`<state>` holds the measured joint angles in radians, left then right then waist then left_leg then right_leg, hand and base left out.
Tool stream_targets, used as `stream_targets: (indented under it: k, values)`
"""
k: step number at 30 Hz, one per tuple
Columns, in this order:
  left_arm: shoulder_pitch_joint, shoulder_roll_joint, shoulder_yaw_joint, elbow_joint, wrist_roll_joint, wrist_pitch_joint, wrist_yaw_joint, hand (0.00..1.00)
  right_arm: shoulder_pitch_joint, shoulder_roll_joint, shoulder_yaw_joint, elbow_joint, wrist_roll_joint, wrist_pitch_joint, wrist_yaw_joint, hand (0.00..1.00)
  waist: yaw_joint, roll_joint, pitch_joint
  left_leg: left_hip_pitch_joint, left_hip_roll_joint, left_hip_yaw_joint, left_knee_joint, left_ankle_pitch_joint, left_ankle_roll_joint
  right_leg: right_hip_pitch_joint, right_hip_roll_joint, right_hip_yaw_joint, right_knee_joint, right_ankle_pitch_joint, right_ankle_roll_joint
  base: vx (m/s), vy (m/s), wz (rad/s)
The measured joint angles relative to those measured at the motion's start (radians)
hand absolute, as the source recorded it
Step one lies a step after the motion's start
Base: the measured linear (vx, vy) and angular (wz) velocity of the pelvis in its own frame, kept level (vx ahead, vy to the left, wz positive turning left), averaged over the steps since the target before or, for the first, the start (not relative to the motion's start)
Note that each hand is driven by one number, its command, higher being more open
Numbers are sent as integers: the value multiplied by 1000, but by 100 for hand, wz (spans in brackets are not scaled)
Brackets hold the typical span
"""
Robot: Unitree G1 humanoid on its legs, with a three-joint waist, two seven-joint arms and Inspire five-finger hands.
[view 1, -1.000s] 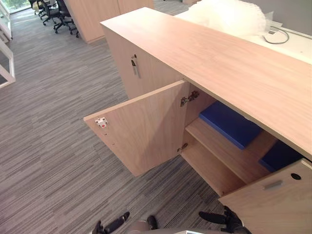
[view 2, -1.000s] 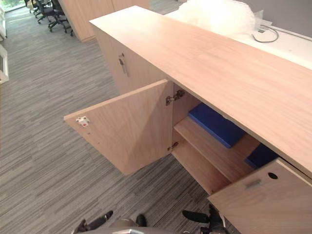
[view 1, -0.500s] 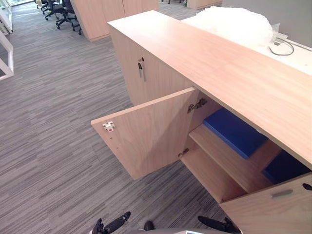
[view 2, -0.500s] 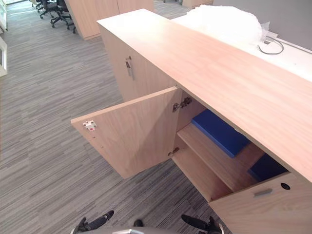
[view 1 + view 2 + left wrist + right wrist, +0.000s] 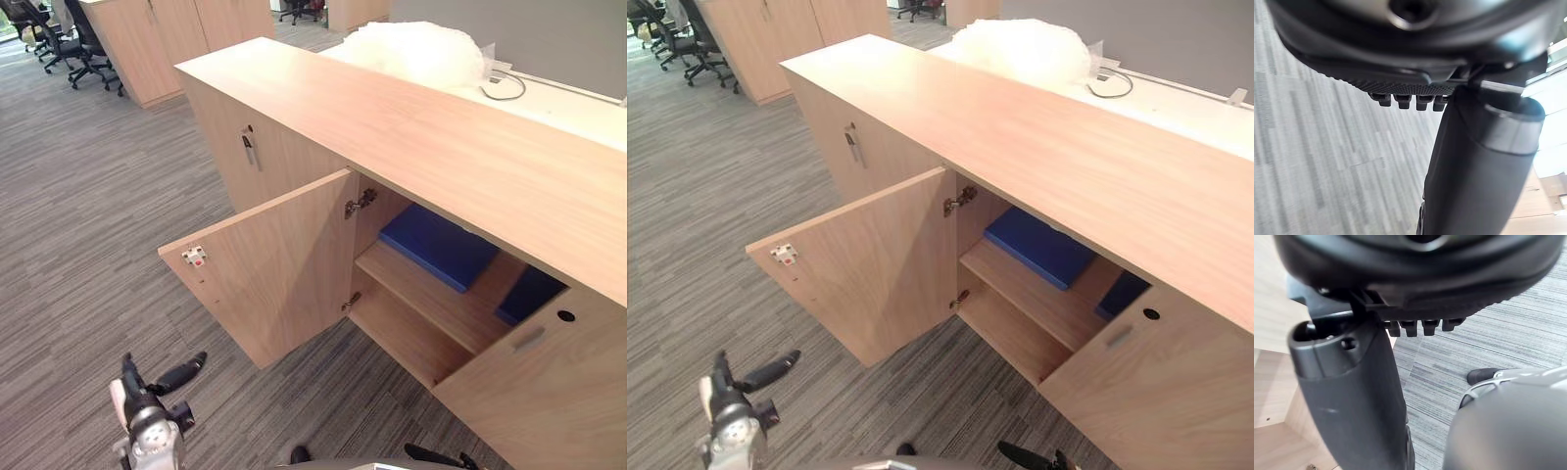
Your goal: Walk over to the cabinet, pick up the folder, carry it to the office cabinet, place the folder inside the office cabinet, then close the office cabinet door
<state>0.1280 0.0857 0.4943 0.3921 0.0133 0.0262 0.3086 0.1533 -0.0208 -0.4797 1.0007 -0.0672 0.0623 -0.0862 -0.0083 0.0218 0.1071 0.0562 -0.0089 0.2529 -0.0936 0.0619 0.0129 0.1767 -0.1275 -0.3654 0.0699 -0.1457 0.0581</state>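
Left hand (image 5: 147,399) empty, loosely spread, low over the carpet (image 5: 78,245) near the open door (image 5: 279,269). Right hand (image 5: 434,455) at the lower edge, spread. Folder (image 5: 436,245) lies on the cabinet (image 5: 441,137) shelf. Step judged: door closing. The next move calls for pushing the door's outer face.

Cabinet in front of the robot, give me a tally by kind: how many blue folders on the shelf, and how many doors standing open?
Blue folders: 2
Open cabinet doors: 1
Total: 3
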Motion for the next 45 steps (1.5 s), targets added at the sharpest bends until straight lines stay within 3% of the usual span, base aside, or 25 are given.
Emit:
stream_targets:
  k: [10, 16, 22, 34, 39, 41, 42, 45]
  values:
    - [-105, 140, -44, -11, -4, 0, 9, 100, 19, -27, 30, 37, 22, 1, 31, 100, -6, 4, -12, 1, 5, 14, 0, 8, -2, 2, 10, 32, -23, -3, 4, -42, -3, -5]
    - [-159, 274, -162, 106, -130, -19, -119, 100, 14, -29, 31, 38, 30, 0, 47, 100, -5, -11, -21, 24, 6, 41, 1, 1, -11, 13, 16, 64, -27, 1, -5, 33, 4, -14]
    - [-245, 311, -281, 242, -160, -20, -216, 100, 14, -35, 31, 62, 30, 1, 62, 100, -12, -13, -23, 37, 14, 54, 0, -2, -16, 17, 22, 81, -29, 3, -13, -27, -1, -10]
    - [-352, 399, -399, 442, -178, -18, -275, 100, 16, -61, 30, 97, 30, 1, 71, 100, -18, -9, -28, 43, 14, 62, 1, -2, -16, 18, 22, 91, -27, 3, -13, -24, 1, -2]
    - [-352, 417, -487, 439, -15, -12, -232, 100, 16, -61, 24, 107, 30, -4, 72, 100, -17, -9, -29, 41, 10, 54, 4, 1, -13, 18, 20, 84, -25, 3, -12, -10, 2, 4]
    - [-351, 448, -585, 406, 143, 8, -196, 100, 17, -60, 18, 115, 30, -11, 70, 100, -16, -9, -29, 32, 10, 37, 5, 7, -6, 16, 14, 67, -22, 4, -11, -37, 4, 27]
    - [-349, 493, -692, 368, 216, 24, -185, 100, 17, -61, 10, 119, 30, -15, 69, 100, -10, -8, -29, 23, 8, 27, 5, 11, -3, 11, 11, 60, -20, 5, -8, -61, 18, 29]
    - [-329, 609, -916, 250, 555, 26, -224, 100, 15, -65, -2, 144, 28, -34, 62, 100, 1, -7, -29, 9, -7, 3, 2, 17, 6, 6, -3, 43, -17, 12, 6, -79, 51, 26]
